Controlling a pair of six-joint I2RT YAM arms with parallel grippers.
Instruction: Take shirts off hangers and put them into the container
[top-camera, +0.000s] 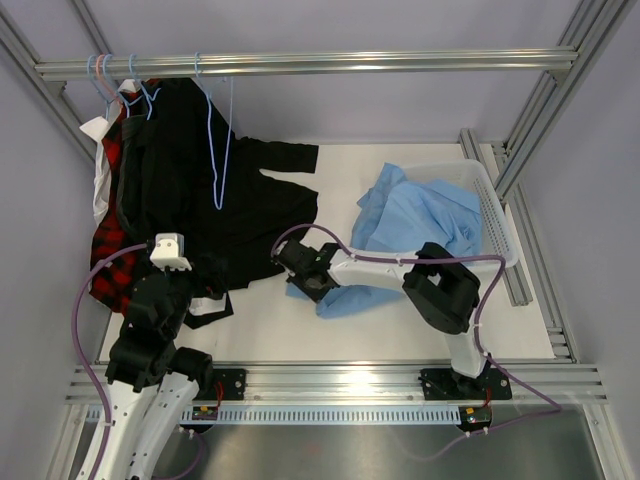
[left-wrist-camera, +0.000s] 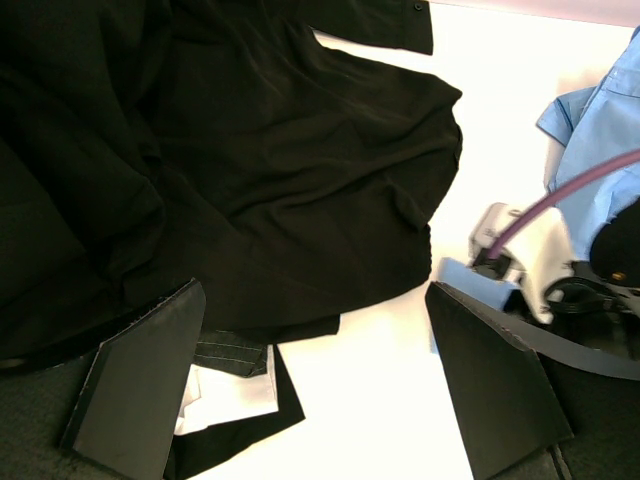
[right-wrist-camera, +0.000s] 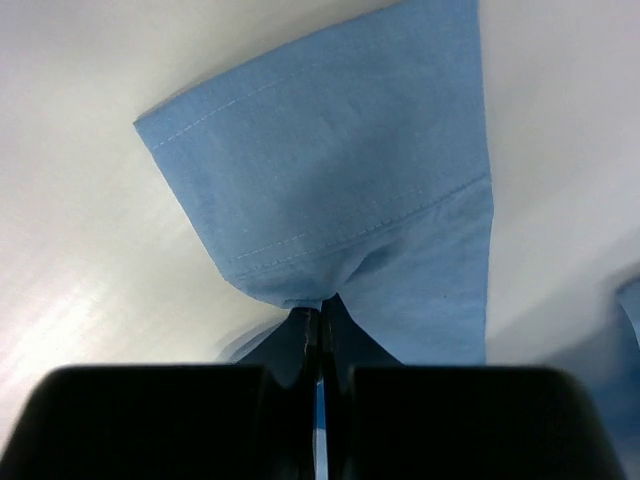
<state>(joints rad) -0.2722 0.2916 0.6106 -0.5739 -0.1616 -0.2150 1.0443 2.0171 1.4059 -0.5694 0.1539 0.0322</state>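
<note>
The light blue shirt (top-camera: 420, 215) lies half in the white container (top-camera: 497, 215) and spills onto the table. My right gripper (top-camera: 303, 272) is low at the shirt's left end, shut on a stitched edge of the blue cloth (right-wrist-camera: 340, 170); in the right wrist view its fingers (right-wrist-camera: 320, 312) pinch a fold. A black shirt (top-camera: 200, 190) hangs from the rail and drapes onto the table, with a red-and-black plaid shirt (top-camera: 108, 250) and a white one (top-camera: 95, 130) beside it. A bare pale blue hanger (top-camera: 218, 150) dangles in front. My left gripper (left-wrist-camera: 312, 290) is open over the black hem (left-wrist-camera: 250, 150), holding nothing.
More hangers (top-camera: 100, 80) hook on the metal rail (top-camera: 350, 62) at its left end. Frame posts stand at both sides. A white and pinstriped scrap of cloth (left-wrist-camera: 235, 385) shows under the black hem. The right arm's cable (left-wrist-camera: 570, 190) runs close to my right gripper.
</note>
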